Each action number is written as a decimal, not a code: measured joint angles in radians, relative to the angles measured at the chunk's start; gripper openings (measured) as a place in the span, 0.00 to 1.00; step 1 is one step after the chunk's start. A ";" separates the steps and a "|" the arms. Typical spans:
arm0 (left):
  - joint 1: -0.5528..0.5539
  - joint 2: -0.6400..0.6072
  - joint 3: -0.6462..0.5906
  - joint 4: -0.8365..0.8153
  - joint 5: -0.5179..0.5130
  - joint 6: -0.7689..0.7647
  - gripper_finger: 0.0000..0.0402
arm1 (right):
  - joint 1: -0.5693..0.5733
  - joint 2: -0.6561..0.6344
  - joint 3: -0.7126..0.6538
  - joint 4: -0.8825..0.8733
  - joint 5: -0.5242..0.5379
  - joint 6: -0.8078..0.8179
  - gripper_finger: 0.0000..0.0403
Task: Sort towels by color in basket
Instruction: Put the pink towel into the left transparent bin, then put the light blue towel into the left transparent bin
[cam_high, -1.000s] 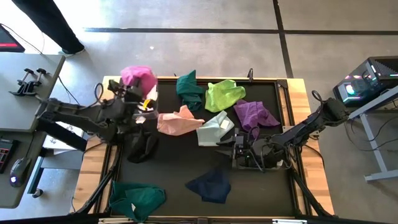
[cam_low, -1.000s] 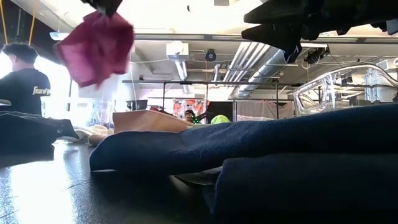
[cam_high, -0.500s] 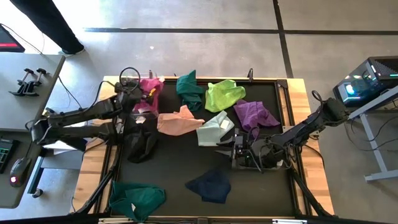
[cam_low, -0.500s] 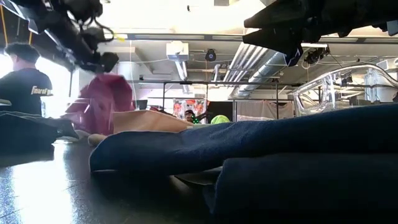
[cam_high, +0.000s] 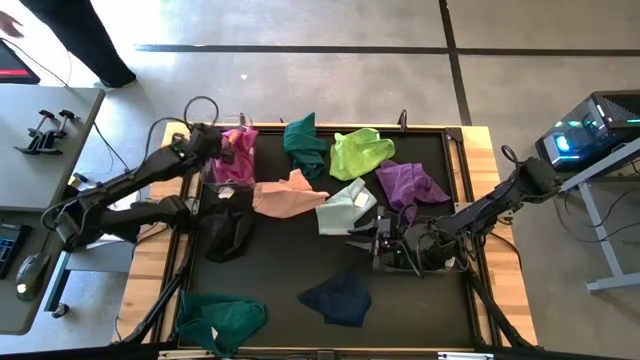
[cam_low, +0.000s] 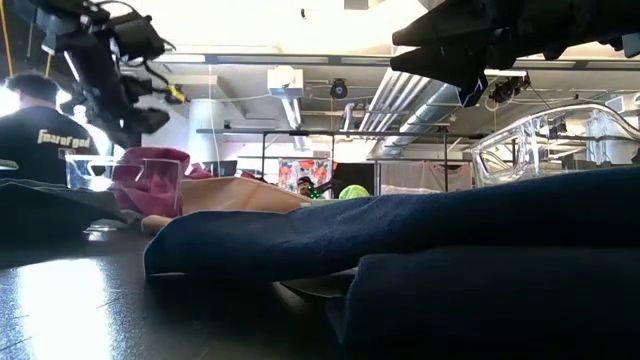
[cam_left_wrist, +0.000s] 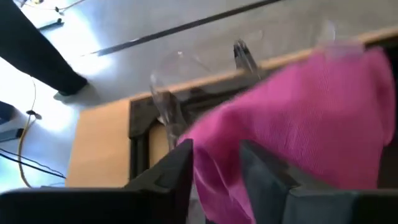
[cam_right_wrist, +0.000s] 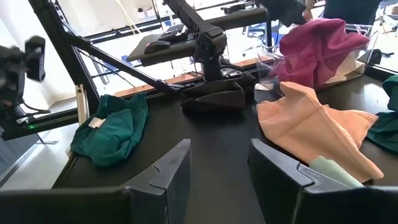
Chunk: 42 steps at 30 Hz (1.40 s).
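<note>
Concrete floor with dark seams surrounds the worktop (cam_high: 452, 135), a black mat inside a pale wooden frame at frame centre in the high view. A person (cam_low: 42, 140) in a dark shirt stands far left in the low view, beyond the mat.

Left gripper (cam_high: 213, 140) sits at the upper-left corner of the mat, above a clear basket (cam_low: 95, 172) holding the magenta towel (cam_high: 235, 158). Left wrist view shows its fingers (cam_left_wrist: 169, 169) spread apart with the magenta cloth just beyond them; nothing clamped, as far as can be seen.

Right gripper (cam_high: 366, 240) rests low at centre-right of the mat, fingers (cam_right_wrist: 166, 174) parted, empty.

Cloths scattered on the mat:
- peach towel (cam_high: 285, 195), just beside the basket, centre-left
- black towel (cam_high: 228, 235) below it, near the left arm
- teal towel (cam_high: 304, 143) top centre; another teal towel (cam_high: 220, 320) at lower left
- lime towel (cam_high: 360, 153) touching the purple towel (cam_high: 411, 184), upper right
- mint towel (cam_high: 346, 208) centre, between peach and the right gripper
- navy towel (cam_high: 338, 297) lower centre; it fills the low view's foreground and blocks most of the mat behind.
</note>
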 joint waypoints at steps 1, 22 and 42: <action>0.009 0.000 0.027 -0.019 -0.002 0.001 0.34 | 0.000 0.000 0.000 0.000 0.000 0.000 0.37; 0.123 0.316 -0.036 0.227 0.295 0.052 0.27 | 0.000 0.000 0.000 -0.008 0.000 0.000 0.37; 0.028 0.180 0.275 -0.174 0.279 0.070 0.22 | 0.000 0.000 0.000 -0.033 0.001 0.012 0.37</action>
